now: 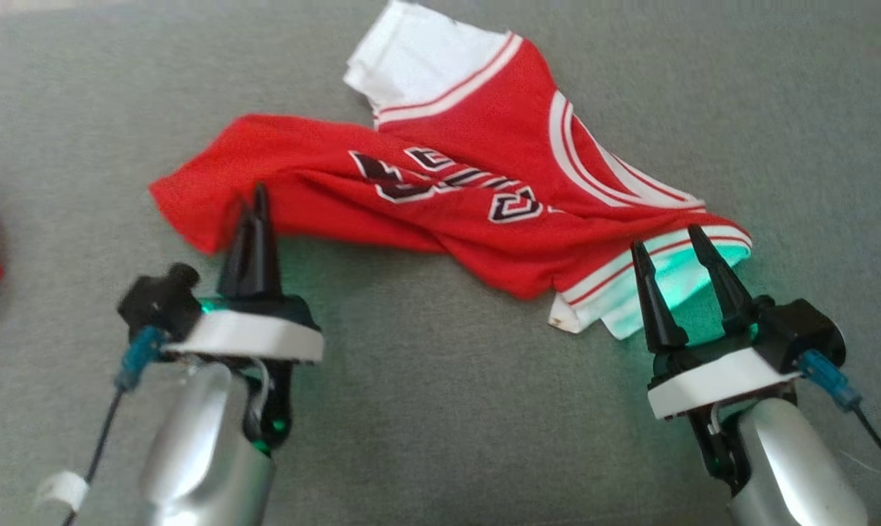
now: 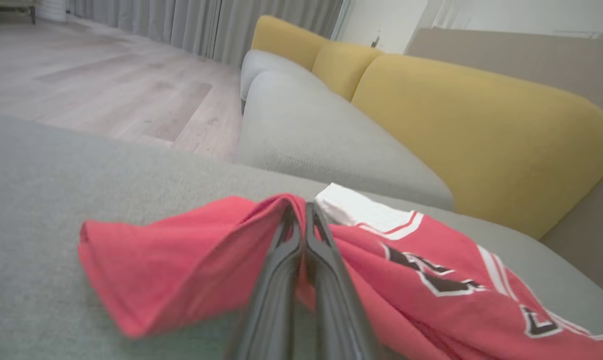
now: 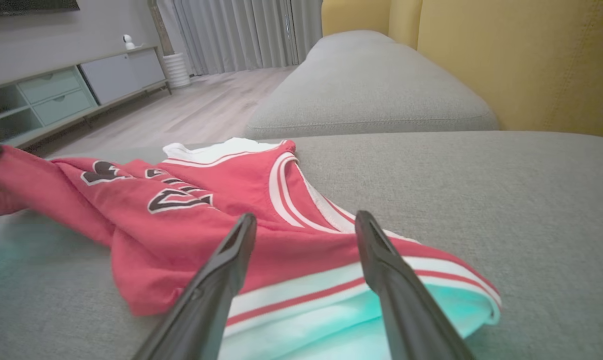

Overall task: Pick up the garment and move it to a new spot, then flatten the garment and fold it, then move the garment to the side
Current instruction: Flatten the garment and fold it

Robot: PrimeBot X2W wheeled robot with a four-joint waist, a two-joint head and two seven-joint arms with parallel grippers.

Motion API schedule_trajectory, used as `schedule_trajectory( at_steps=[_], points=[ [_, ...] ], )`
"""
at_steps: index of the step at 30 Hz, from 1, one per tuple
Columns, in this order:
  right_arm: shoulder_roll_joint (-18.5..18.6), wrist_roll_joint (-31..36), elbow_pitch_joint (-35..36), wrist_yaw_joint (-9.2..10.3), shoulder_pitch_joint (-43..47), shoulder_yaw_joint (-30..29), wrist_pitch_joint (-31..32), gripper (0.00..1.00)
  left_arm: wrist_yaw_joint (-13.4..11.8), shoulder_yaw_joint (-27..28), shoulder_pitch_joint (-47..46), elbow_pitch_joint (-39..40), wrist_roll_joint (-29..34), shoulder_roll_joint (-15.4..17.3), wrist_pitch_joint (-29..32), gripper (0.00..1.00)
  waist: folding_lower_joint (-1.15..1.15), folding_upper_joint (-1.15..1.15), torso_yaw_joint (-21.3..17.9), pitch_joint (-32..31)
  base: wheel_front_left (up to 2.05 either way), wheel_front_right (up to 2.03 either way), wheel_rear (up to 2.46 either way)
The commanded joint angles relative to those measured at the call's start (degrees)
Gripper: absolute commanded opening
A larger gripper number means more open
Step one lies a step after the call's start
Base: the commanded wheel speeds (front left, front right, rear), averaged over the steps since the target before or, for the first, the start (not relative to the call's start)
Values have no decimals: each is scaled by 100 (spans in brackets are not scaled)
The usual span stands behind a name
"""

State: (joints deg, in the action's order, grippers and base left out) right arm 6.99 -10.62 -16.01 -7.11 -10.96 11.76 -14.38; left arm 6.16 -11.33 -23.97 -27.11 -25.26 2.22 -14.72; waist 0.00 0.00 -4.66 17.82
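In the head view, the jersey (image 1: pixel 470 168) lies rumpled across the middle of the cushion (image 1: pixel 440 424), its white part reaching toward the far edge. Both forearms rise from the near edge, fingers pointing away. The left tool (image 1: pixel 254 201) is clenched on a red fold near the jersey's left end. The right tool (image 1: pixel 667 239) leans inward and is released, its fingers astride the white-striped edge at the right end.

In the left wrist view, the left tool (image 2: pixel 300 207) pinches a raised fold of the jersey (image 2: pixel 181 260), and the cloth tents up to the tips. The grasp looks sound.

In the right wrist view, the right tool (image 3: pixel 305 216) gapes low over the jersey's (image 3: pixel 206 235) trim, near the cushion. To lift well, I judge it should close on that trim and catch both layers. Both arms should then rise together, level, keeping the cloth spread between them.
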Motion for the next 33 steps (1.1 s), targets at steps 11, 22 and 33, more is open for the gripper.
schedule_trajectory(
  at_steps=[11,22,33],
  points=[
    [-226,-157,-127,-37,460,3,-62,100,105,-802,1242,1928,284,65,-28,0,0,0,1115,-1186,0,0,0],
    [-278,-119,-137,-37,371,52,-62,100,-4,-717,1259,2063,479,65,-28,0,0,0,968,-876,0,0,0],
    [-226,-126,-12,-37,50,99,-62,100,-253,513,300,181,581,220,-28,13,0,0,254,-297,0,0,0]
  ],
)
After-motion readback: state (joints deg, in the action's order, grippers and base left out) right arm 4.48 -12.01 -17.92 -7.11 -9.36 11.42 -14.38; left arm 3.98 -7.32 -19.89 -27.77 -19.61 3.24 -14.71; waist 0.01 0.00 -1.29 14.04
